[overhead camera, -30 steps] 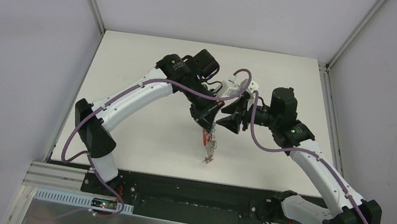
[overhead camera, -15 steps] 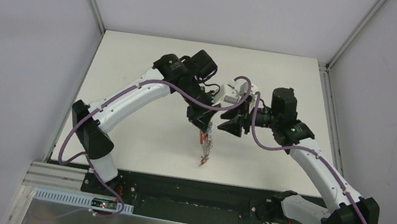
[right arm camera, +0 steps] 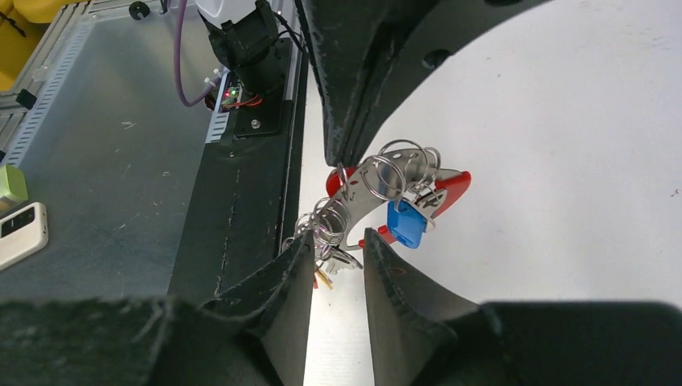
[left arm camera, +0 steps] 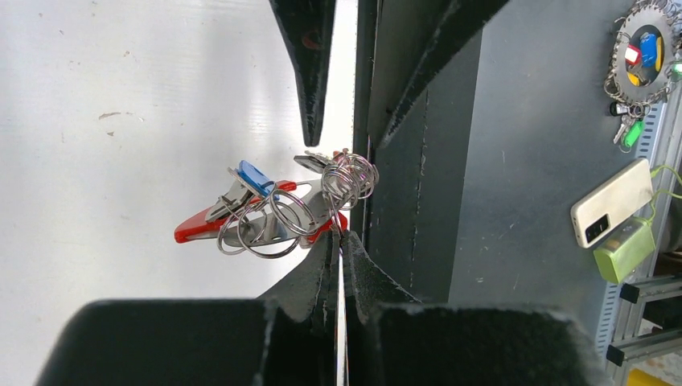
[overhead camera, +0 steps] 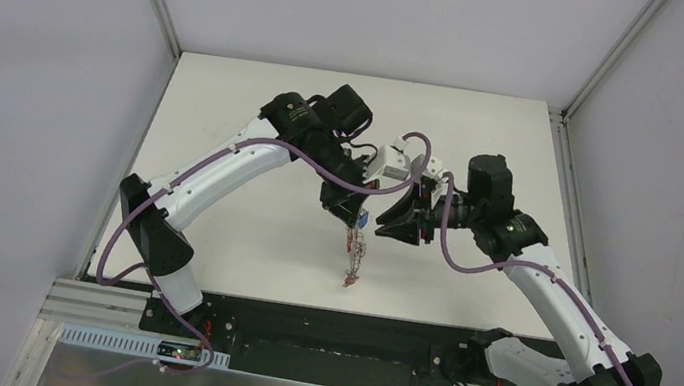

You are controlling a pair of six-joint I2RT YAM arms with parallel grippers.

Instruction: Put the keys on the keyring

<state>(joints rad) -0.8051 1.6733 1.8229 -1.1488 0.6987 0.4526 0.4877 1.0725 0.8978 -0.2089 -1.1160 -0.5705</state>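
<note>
**Keyring pinched in the air between the two grippers**

We see the keyring (left arm camera: 277, 217) off the table (overhead camera: 509, 126), hanging from the left gripper (left arm camera: 339, 237). Its fingers are pressed together on the bunch where the grey rings meet the red band (left arm camera: 193, 232). We cannot tell whether they bite a ring or the end of the band, because the fingertips cover that spot.

A blue plastic head (right arm camera: 404, 225) sits among the rings, and we cannot make out whether it is a key or a tag. Below it a tight run of small rings trails down, with a yellowish end just showing under them. In the top view the whole bunch (overhead camera: 354, 255) is only a thin dangling line, too small to sort into parts.

The right gripper (right arm camera: 336, 249) stands just beside the bunch with its fingers spread. The trailing rings lie in the mouth of the gap, and white table shows through lower down. The rings look close against one finger (right arm camera: 293, 269), though we cannot be sure they touch. From the left wrist the right gripper's fingers enter from the top edge, cut off by the frame.

Beyond the table's near edge lies a dark grey panel carrying a phone (left arm camera: 611, 201). A second bunch of rings (left arm camera: 643, 48) there is clipped by the picture's corner.
</note>
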